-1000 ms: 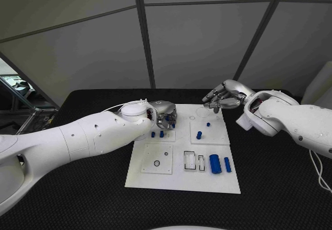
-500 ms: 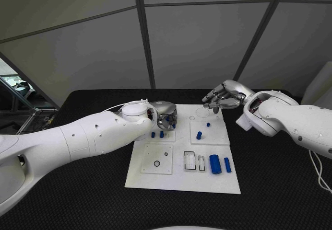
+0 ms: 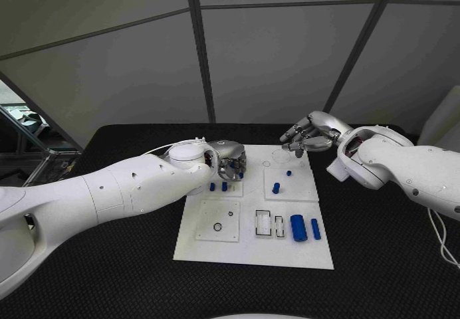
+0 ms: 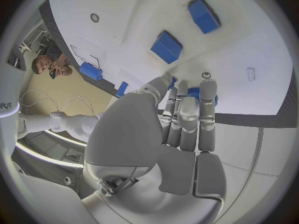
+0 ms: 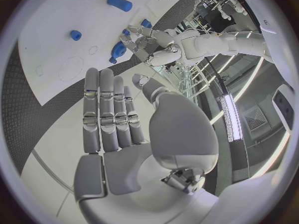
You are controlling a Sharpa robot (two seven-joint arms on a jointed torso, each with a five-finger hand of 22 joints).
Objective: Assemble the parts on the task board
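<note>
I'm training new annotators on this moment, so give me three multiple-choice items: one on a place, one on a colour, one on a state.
1. Where do the two lying blue cylinders rest?
A) off the board
B) on the task board's near right part
C) on the left arm

2. What colour is the task board?
A) white
B) blue
C) grey

3. What does the right hand hold?
A) a blue part
B) a cable
C) nothing

Answers: B, the head view shows them side by side there. A, it shows white against the black table. C, the right wrist view shows its palm empty.
</note>
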